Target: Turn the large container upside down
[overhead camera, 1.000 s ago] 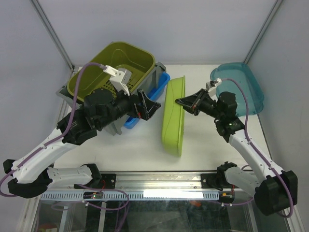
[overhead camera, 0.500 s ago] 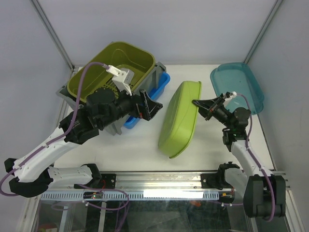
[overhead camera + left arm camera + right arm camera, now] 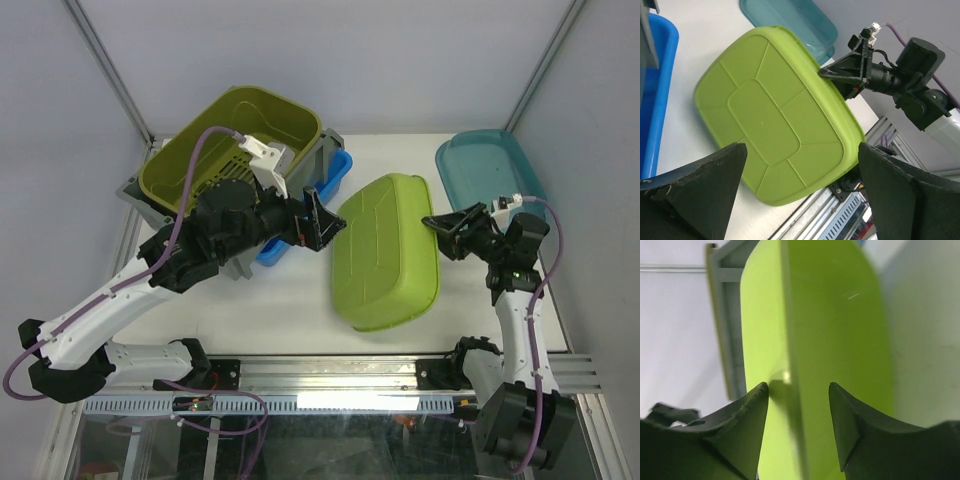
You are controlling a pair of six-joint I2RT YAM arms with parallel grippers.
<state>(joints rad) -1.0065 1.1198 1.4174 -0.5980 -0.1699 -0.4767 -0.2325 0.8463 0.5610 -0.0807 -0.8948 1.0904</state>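
Note:
A grey crate stands at the back left, mostly hidden under an olive-green basket [image 3: 200, 150] and a blue tub [image 3: 338, 168]. My left gripper [image 3: 326, 222] hovers open just right of it, nothing between its fingers [image 3: 801, 150]. The large container, a lime-green tub [image 3: 385, 250], is tilted on its edge in the middle of the table, its ribbed underside [image 3: 770, 110] facing up and left. My right gripper [image 3: 440, 232] is at that tub's right edge. Its jaws stand apart on either side of the tub's rim [image 3: 798, 386], with gaps showing.
A teal tub [image 3: 490, 175] sits at the back right corner, behind the right gripper. The aluminium rail [image 3: 330, 375] runs along the near table edge. White enclosure walls close in the left, back and right sides.
The lime-green tub has tipped from standing on its long edge to leaning over at a tilt. My right gripper has opened and swung right. The left arm shifted slightly right.

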